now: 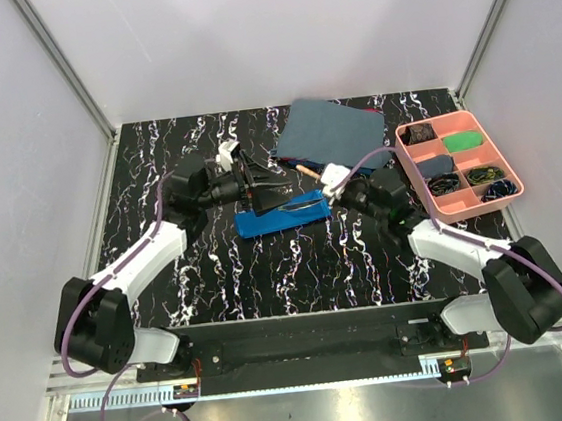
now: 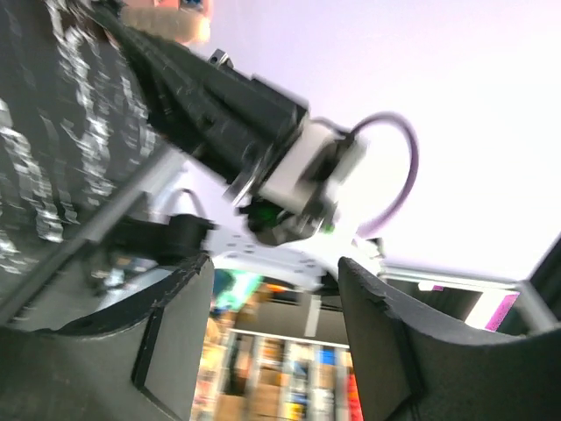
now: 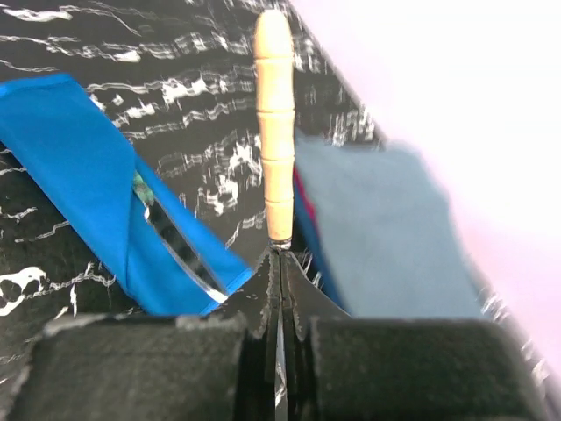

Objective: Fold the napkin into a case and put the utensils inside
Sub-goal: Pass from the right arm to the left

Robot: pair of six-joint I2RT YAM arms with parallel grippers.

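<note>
1. The right jaws, at the lower centre of the right wrist view, are pinched shut on the metal neck of a wooden-handled utensil (image 3: 273, 132). It looks rigid and light, and may swivel in the grip.
2. The left jaws stand apart, holding nothing.
3. The blue napkin case (image 3: 79, 175) lies at frame left, flat on the tabletop (image 3: 175, 132), with a silvery utensil (image 3: 180, 250) inside. The cloth looks limp and is best pinched at its open edge.

Left claw (image 2: 272, 351) wide, right claw (image 3: 279, 294) tight
</note>
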